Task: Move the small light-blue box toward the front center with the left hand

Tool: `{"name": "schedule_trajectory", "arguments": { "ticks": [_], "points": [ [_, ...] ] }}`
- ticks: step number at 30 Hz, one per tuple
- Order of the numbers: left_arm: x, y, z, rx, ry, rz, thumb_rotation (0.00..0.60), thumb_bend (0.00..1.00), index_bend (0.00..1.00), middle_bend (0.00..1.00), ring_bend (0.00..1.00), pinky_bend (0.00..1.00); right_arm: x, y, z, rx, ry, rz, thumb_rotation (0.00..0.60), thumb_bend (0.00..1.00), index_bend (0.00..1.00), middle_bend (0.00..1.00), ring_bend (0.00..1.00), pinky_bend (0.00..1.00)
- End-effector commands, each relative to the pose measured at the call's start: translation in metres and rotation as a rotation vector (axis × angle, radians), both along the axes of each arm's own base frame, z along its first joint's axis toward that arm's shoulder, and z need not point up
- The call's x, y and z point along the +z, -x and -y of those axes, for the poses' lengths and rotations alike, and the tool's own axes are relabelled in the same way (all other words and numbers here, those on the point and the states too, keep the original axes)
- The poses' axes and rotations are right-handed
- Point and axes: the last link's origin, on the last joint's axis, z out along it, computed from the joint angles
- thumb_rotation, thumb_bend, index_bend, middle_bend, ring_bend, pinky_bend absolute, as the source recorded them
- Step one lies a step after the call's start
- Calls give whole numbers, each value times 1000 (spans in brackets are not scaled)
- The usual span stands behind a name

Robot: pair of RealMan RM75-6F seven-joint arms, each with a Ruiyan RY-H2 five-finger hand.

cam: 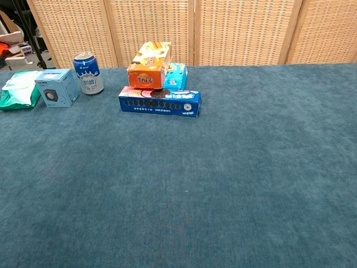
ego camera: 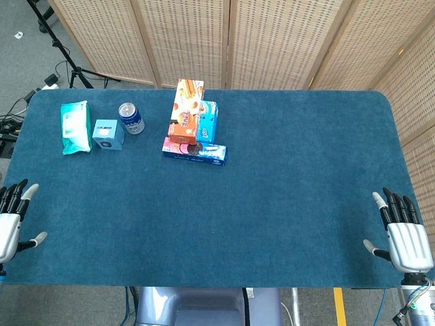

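The small light-blue box [ego camera: 108, 134] [cam: 57, 87] stands at the far left of the blue table, between a green packet and a can. My left hand [ego camera: 10, 217] hovers at the table's front left edge, well in front of the box, fingers apart and holding nothing. At the front right edge, my right hand [ego camera: 404, 231] is open too, fingers spread and empty. Neither hand shows in the chest view.
A green wipes packet [ego camera: 75, 127] [cam: 17, 92] lies left of the box; a blue can [ego camera: 131, 118] [cam: 88, 73] stands to its right. An orange box [ego camera: 186, 111] [cam: 148, 65] rests on a long dark-blue box [ego camera: 194, 151] [cam: 159, 101]; a light-blue carton lies behind the dark-blue box. Wicker screens [ego camera: 231, 41] stand behind.
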Motion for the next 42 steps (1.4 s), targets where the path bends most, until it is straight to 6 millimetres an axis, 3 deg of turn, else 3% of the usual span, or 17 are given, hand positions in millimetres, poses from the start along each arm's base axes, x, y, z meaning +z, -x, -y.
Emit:
{"name": "schedule_trajectory", "arguments": {
  "ticks": [1, 7, 9, 17, 19, 25, 34, 42],
  "points": [
    [0, 0, 0, 2, 1, -1, 600, 0, 0, 0, 0, 0, 0, 0, 0, 0, -1, 0, 600, 0, 0, 0, 0, 0],
    [-4, 2, -3, 12, 15, -13, 600, 0, 0, 0, 0, 0, 0, 0, 0, 1, -1, 3, 600, 0, 0, 0, 0, 0],
    [-4, 0, -13, 2, 30, 7, 600, 0, 0, 0, 0, 0, 3, 1, 1, -5, 6, 10, 600, 0, 0, 0, 0, 0],
    [2, -20, -103, -21, 111, 68, 600, 0, 0, 0, 0, 0, 6, 4, 7, -33, 19, 11, 600, 0, 0, 0, 0, 0],
    [0, -28, -134, -26, 104, 83, 600, 0, 0, 0, 0, 0, 5, 6, 10, -48, 20, 8, 600, 0, 0, 0, 0, 0],
    [-9, -36, -194, 6, 91, 116, 600, 0, 0, 0, 0, 0, 3, 14, 19, -95, 19, -6, 600, 0, 0, 0, 0, 0],
    [-34, -38, -261, 97, 186, 78, 600, 0, 0, 0, 0, 0, -2, 21, 30, -128, 23, -30, 600, 0, 0, 0, 0, 0],
    [-56, -43, -297, 167, 229, 94, 600, 0, 0, 0, 0, 0, -5, 29, 39, -169, 28, -47, 600, 0, 0, 0, 0, 0]
  ]
}}
